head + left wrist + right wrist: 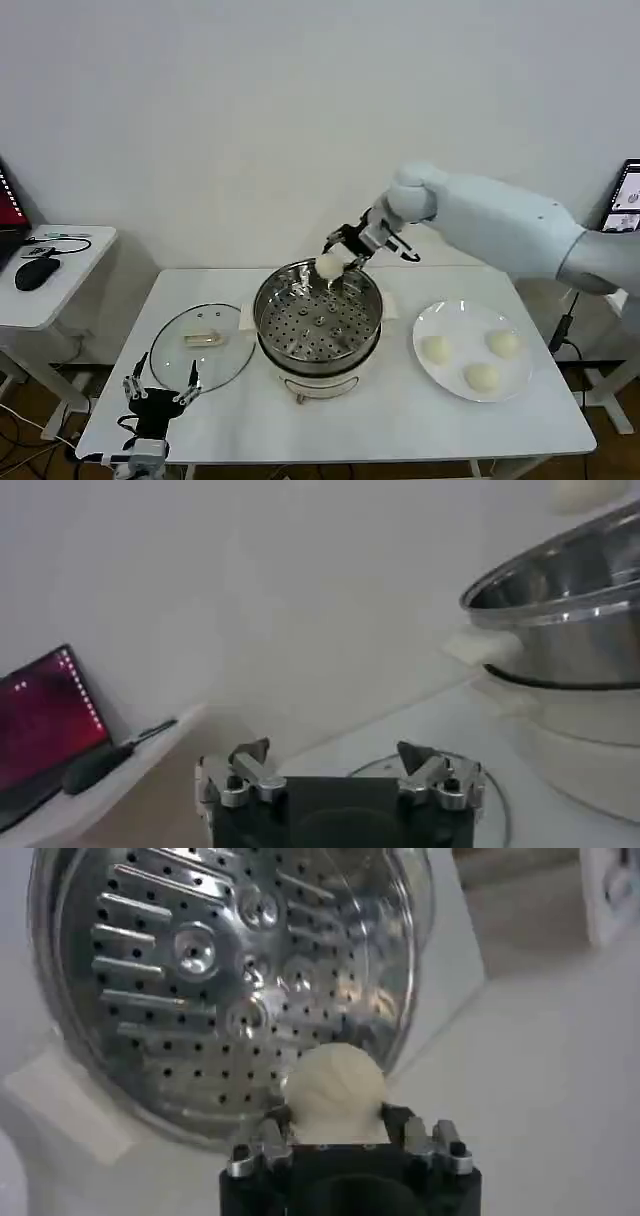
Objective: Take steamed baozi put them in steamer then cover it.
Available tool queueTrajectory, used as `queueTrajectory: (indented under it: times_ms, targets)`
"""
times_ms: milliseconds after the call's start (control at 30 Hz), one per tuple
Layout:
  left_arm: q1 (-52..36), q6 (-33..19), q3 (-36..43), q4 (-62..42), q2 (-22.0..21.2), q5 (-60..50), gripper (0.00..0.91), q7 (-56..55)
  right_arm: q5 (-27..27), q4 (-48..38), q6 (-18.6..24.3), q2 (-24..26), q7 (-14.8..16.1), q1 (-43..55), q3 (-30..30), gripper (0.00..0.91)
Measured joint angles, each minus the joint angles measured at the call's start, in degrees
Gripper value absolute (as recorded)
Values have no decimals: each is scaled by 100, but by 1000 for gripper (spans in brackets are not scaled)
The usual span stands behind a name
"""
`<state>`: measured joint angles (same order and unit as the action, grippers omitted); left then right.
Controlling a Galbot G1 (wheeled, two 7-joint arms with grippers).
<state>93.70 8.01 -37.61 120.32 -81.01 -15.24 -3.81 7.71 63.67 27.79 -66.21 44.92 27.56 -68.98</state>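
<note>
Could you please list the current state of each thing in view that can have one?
Steamer: uncovered, tray bare.
Cover: off, lying flat on the table left of the steamer.
Held baozi: gripped over the steamer's far rim.
Plate: holds three baozi.
Right end effector: shut on the held baozi.
Left end effector: open, idle at the table's front-left corner.

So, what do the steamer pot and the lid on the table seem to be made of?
The steamer looks like polished stainless steel: mirror reflections and a perforated tray. The lid appears to be clear glass, since the table shows through it, with a thin metal-looking rim and a cream handle, possibly plastic.
</note>
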Motion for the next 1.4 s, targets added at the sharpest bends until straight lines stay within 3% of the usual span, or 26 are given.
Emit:
queueTrajectory:
  times_ms: [633,667,700,733,900,1200,1400]
  targets:
    - [-16,-1,-67,16,-3,26,907,-1,1654,-1003,1070,-787,-494,-572,262,645]
    - [-13,-1,-67,23,-8,27,907,-2,1702,-1026,1096,-815,-495,-579,264,685]
    - [-12,-1,-67,31,-10,27,907,-2,1740,-1046,1113,-838,-502,-580,264,836]
    - [-10,-1,-66,35,-13,27,907,-3,1780,-1070,1133,-857,-513,-587,266,907]
    - [8,-4,-63,57,-25,29,907,-5,1889,-1107,1203,-892,-540,-606,238,907]
    - [11,-8,11,67,-30,22,907,-5,1457,-616,963,-667,-444,-251,-5,907]
    - [-11,12,75,100,40,43,907,24,905,148,190,-143,-388,322,-282,907]
